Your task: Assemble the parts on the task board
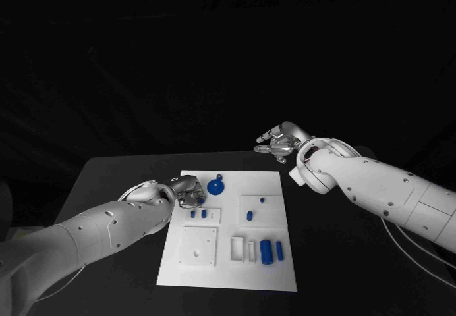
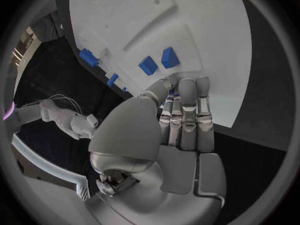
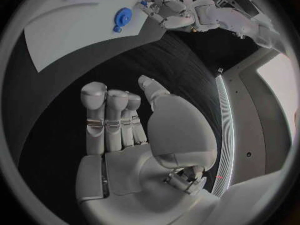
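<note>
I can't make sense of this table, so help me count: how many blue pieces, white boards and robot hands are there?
Blue pieces: 8 that I can tell apart, namely 1 round disc, 5 small pegs and 2 longer bars
White board: 1
Silver hands: 2, the left hand and the right hand
Total: 11

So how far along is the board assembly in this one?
Early, it seems. Blue parts still lie loose on the task board: two cylinders, a small piece, two pegs, and the round blue part. The left hand is at the board's far left corner; whether it holds something is unclear. The right hand hovers empty beyond the board.
</note>
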`<state>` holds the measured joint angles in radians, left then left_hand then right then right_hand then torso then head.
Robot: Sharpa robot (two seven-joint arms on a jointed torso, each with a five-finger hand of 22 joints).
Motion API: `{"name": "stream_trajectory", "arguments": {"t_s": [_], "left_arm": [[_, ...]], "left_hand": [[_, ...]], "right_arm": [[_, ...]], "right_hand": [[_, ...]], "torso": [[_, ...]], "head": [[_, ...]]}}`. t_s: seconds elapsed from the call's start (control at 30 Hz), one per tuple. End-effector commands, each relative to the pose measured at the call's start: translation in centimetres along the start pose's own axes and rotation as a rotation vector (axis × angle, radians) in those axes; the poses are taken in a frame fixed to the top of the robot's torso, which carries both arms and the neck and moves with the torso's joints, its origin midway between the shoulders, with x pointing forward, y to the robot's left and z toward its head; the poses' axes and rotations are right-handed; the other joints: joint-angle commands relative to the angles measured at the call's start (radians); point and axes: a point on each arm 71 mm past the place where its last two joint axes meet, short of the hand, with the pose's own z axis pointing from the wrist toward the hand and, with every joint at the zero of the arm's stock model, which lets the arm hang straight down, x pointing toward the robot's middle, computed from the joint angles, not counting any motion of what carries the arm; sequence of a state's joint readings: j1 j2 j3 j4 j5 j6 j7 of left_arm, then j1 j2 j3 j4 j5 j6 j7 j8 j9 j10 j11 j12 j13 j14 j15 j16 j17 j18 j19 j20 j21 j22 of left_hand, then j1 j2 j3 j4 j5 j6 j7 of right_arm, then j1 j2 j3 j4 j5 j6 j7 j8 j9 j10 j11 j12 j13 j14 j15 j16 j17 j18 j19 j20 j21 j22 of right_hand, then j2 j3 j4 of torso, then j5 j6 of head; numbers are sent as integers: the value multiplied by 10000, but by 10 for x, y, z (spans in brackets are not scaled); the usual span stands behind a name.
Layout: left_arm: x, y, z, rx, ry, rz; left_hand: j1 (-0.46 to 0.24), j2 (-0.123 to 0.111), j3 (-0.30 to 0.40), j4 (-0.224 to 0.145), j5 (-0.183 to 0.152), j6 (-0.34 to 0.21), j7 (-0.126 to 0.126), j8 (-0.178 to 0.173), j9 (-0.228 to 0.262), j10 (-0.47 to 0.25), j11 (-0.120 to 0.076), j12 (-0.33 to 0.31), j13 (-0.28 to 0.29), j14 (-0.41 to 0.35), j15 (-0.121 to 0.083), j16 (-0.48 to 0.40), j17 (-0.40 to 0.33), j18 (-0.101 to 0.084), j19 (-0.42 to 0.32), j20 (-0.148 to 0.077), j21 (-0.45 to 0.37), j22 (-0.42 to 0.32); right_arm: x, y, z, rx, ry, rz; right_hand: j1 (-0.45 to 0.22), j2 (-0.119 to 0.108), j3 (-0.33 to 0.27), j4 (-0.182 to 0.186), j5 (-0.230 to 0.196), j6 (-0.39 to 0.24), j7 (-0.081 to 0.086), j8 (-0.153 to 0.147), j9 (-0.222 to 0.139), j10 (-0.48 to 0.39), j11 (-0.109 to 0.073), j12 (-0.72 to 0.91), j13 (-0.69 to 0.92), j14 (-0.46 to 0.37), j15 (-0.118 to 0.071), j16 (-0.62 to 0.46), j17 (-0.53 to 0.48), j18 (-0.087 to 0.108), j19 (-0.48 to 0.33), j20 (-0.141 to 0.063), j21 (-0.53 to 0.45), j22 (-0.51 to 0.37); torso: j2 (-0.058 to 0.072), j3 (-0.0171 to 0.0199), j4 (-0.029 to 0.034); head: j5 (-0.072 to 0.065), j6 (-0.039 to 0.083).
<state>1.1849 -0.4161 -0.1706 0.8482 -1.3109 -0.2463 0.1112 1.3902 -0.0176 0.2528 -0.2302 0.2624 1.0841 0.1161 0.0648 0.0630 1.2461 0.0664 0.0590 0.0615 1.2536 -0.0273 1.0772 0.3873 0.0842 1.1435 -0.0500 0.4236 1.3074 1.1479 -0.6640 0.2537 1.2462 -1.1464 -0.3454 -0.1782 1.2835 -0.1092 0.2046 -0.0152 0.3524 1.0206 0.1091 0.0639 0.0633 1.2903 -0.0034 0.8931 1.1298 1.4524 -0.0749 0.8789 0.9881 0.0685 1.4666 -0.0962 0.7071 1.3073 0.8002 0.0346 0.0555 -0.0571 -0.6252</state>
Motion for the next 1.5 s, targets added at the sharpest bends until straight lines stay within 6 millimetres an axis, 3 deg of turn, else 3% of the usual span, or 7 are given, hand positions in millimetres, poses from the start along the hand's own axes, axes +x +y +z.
{"name": "stream_trajectory", "arguments": {"t_s": [0.03, 0.7, 0.9, 1.0, 1.07, 1.23, 1.5], "left_arm": [[3, -1, 0, 45, 124, -83], [-2, 9, -4, -166, -281, -118], [-8, 19, -10, -355, -435, -268], [-14, 24, -13, -382, -687, -459], [-22, 26, -15, -308, -1045, -658], [-47, 31, -24, -9, -2264, -1791], [-81, 33, -42, 147, -3347, -5286]], "left_hand": [[-85, -110, 62, -69, -56, -559, -36, -44, -19, -259, 51, 10, -21, -35, 68, -66, -3, 210, 17, 75, -67, 196], [-43, -464, 357, 57, -62, -936, -47, -9, -5, -1280, 356, 20, -27, -121, 264, -56, -308, 416, 54, 282, -179, 220], [12, -465, 404, 33, -27, -817, 27, -7, -5, -1285, 363, 22, -27, -162, 264, -50, -351, 424, 5, 284, -127, 236], [-18, -478, 455, 23, -10, -687, 83, -14, -6, -1226, 356, 16, -29, -230, 255, -158, -432, 407, -81, 283, -76, 236], [-61, -474, 490, 27, 35, -536, 162, 4, 0, -1058, 331, 25, -32, -363, 238, -342, -524, 376, -227, 284, -118, 222], [-245, -457, 474, 105, -110, -296, 208, -10, 4, -740, 266, 24, -25, -538, 211, -1213, -923, 219, -511, 266, -456, 82], [-429, -273, 209, 405, -280, -310, 206, -3, 8, -694, 328, 16, -30, -626, 472, -4935, -2391, -99, -1039, 542, -2538, -1492]], "right_arm": [[1, 1, 0, -105, 33, -15], [3, -2, -1, -43, 434, -104], [8, -3, -4, -458, 883, -685], [12, -6, -6, -744, 1072, -1113], [15, -8, -9, -946, 1221, -1465], [25, -14, -16, -1386, 1531, -2608], [45, -23, -27, -1660, 1683, -4771]], "right_hand": [[-108, 9, 23, 39, 18, 82, 11, -20, -3, -54, -33, 20, 10, -14, -14, -3, 15, 103, 289, 22, -17, 932], [-95, -19, 6, -19, -21, 41, 24, -18, -2, -235, -18, -276, -173, -79, 1, -143, -82, 115, 238, 36, -225, 890], [7, -28, 321, -316, -62, 133, 27, -29, -7, -738, -3, -4324, -4141, -463, 50, -830, -639, 201, -172, 67, -2395, 419], [39, -122, 893, -508, -122, 313, 61, -61, -18, 132, 220, -7203, -7915, -336, 189, -961, -963, 291, -55, 166, -2810, 240], [44, -147, 976, -566, -130, 402, 119, -17, 5, -518, 468, -7935, -8686, -330, 264, -933, -991, 335, -23, 196, -2852, 229], [101, -171, 1315, -922, -446, 855, 51, -5, 38, -540, 639, -8294, -10686, -329, 397, -775, -1118, 576, 95, 391, -2898, 275], [51, -295, 2064, -1141, -1438, 1179, -18, -26, 33, -489, 622, -8317, -10694, -235, 375, -622, -1338, 619, 250, 400, -2878, 384]], "torso": [[-2, 0, 3], [-2, 2, -7], [-8, 7, -11], [-10, 1, -7], [-12, -4, 0], [-18, 1, 5], [-46, -24, 22]], "head": [[13, 17], [18, 43], [-61, 81], [-116, 130], [-157, 131], [-244, 160], [-309, 163]]}}
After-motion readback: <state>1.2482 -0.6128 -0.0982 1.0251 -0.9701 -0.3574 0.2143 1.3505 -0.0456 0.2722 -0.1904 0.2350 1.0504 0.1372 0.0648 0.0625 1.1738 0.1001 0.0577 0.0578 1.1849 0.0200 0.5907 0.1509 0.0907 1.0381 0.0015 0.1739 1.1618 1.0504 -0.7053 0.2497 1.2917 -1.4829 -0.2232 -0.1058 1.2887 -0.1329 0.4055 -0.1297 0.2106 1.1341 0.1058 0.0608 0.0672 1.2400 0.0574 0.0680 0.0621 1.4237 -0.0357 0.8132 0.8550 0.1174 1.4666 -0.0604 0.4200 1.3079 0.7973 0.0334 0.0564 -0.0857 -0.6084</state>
